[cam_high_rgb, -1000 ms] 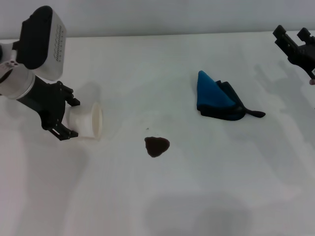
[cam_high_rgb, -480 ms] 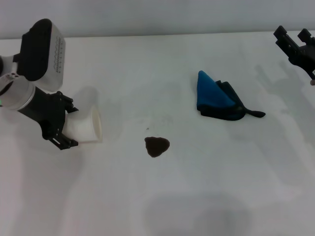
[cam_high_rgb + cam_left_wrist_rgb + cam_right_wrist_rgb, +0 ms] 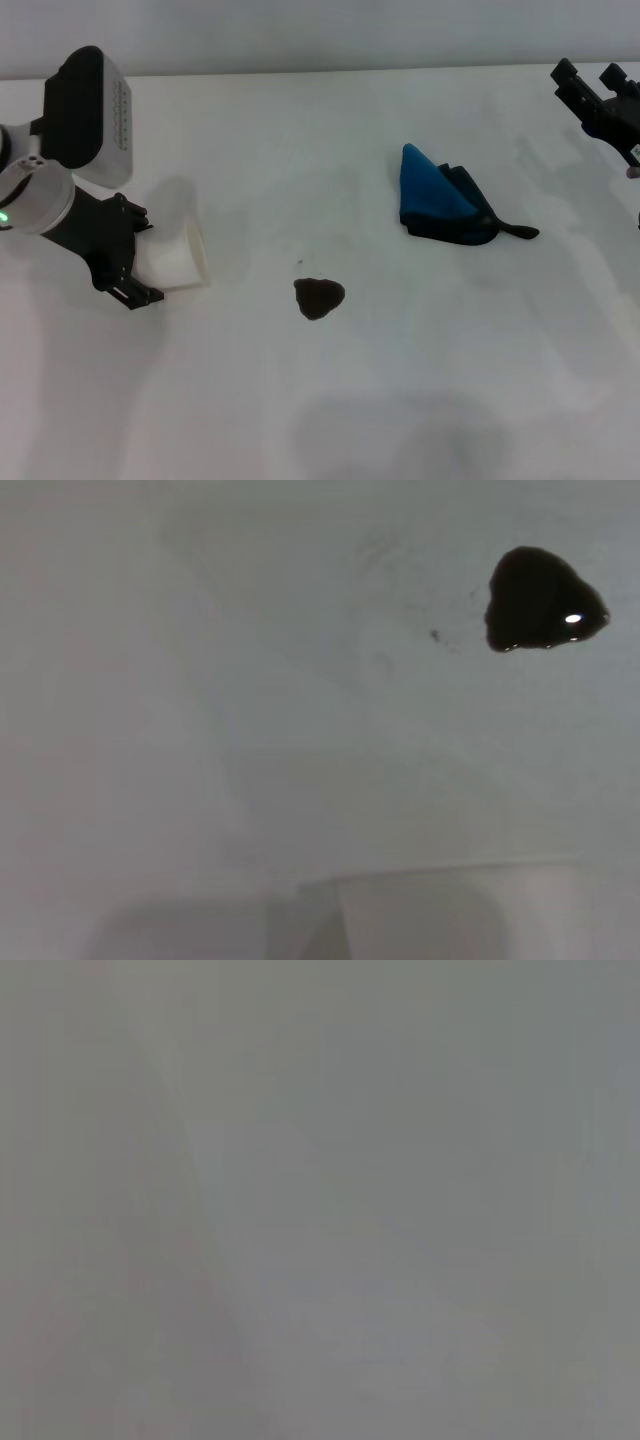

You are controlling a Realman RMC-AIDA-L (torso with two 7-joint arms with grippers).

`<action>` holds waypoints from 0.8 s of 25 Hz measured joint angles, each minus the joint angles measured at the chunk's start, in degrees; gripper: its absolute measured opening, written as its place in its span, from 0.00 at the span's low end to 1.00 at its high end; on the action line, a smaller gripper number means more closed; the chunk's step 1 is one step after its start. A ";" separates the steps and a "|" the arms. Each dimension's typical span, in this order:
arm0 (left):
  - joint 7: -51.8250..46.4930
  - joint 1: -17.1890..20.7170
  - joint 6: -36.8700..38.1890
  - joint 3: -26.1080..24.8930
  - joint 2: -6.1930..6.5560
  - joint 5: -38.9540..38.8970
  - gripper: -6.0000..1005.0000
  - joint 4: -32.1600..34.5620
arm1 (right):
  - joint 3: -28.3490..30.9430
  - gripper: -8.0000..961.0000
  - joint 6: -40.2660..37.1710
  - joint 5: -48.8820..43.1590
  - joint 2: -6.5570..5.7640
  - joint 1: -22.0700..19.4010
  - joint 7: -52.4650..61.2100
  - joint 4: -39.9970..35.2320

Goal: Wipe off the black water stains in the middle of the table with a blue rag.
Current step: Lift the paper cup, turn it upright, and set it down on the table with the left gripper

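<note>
The black water stains are one small dark blot in the middle of the white table; the left wrist view shows this blot glossy. The blue rag lies crumpled to the blot's right and farther back, its dark tail pointing right. At the left, my left gripper is open at a white cup tipped on its side, mouth toward the blot. My right gripper hovers at the far right corner, fingers apart, well away from the rag.
The cup's white wall fills the near edge of the left wrist view. The right wrist view shows only plain grey. The table's back edge runs along the top of the head view.
My left arm has come down a little by the white cup, its gripper still open. The right gripper shifted a little; rag and blot stayed put.
</note>
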 joint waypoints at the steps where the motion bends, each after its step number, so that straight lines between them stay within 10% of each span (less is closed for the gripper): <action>1: -0.28 0.12 -0.39 0.00 0.00 -0.09 0.85 0.29 | -0.22 0.90 -0.01 0.00 0.00 0.00 0.00 -0.02; 9: -4.39 0.22 -0.69 0.01 0.03 -6.76 0.76 -1.47 | -0.67 0.90 -0.15 0.00 -0.05 -0.10 0.00 0.05; 20: 4.26 7.20 -1.00 -0.01 0.23 -39.43 0.69 -7.16 | -2.34 0.90 -0.48 -0.08 -0.06 -0.16 0.00 -0.22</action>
